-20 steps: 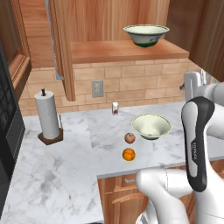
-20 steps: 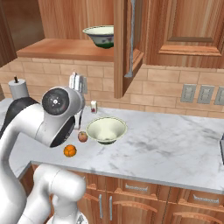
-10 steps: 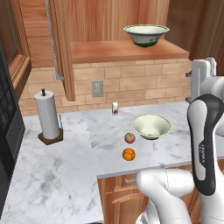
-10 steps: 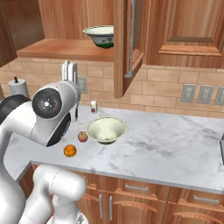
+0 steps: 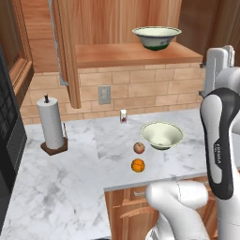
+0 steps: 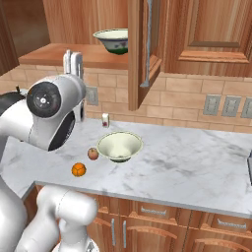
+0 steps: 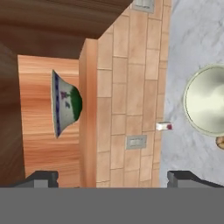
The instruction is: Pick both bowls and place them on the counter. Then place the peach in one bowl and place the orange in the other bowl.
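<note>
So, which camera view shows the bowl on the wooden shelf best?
The left base view: the bowl on the shelf shows whole and upright. In the right base view a cabinet door hides its right edge. The hand view shows it whole but rolled sideways.

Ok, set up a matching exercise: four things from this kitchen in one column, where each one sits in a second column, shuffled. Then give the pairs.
Things:
1. orange
2. peach
3. bowl with the green base
4. paper towel roll

Places:
A. up on the wooden shelf
B. on a small stand, far left of the counter
C. nearest the counter's front edge, in front of the other fruit
D. just left of the bowl on the counter in the left base view

Pairs: 1-C, 2-D, 3-A, 4-B
</note>
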{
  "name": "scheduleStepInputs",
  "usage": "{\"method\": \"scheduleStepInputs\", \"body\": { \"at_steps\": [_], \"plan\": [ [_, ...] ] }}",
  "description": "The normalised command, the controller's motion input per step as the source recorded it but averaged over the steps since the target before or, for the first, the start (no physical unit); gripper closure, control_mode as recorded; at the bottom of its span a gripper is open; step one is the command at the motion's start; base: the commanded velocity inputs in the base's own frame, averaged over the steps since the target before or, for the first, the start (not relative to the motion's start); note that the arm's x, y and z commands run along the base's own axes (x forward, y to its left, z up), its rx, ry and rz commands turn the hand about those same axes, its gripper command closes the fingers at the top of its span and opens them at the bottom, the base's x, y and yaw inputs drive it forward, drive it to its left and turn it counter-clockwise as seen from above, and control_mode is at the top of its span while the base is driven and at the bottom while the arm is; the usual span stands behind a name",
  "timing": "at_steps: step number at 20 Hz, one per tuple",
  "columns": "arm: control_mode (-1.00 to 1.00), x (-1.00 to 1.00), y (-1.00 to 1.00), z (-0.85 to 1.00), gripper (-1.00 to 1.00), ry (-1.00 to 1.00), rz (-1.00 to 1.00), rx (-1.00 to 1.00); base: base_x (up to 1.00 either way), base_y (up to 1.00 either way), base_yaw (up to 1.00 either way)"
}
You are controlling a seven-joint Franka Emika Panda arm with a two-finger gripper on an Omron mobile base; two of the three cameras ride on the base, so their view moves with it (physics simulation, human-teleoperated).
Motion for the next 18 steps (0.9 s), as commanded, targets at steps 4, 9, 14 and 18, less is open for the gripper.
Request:
{"method": "scheduleStepInputs", "body": {
  "at_steps": [4,9,14,18],
  "plan": [
    [-1.0,0.0,0.0,0.48,-1.0,0.02,0.0,0.0,0.0,0.0,0.0],
    [-1.0,0.02,0.0,0.33,-1.0,0.0,0.0,0.0,0.0,0.0,0.0],
    [-1.0,0.23,0.0,0.04,-1.0,-0.07,0.03,0.0,0.0,0.0,0.0],
    [-1.0,0.28,0.0,0.0,-1.0,-0.05,0.09,0.01,0.0,0.0,0.0]
  ]
}}
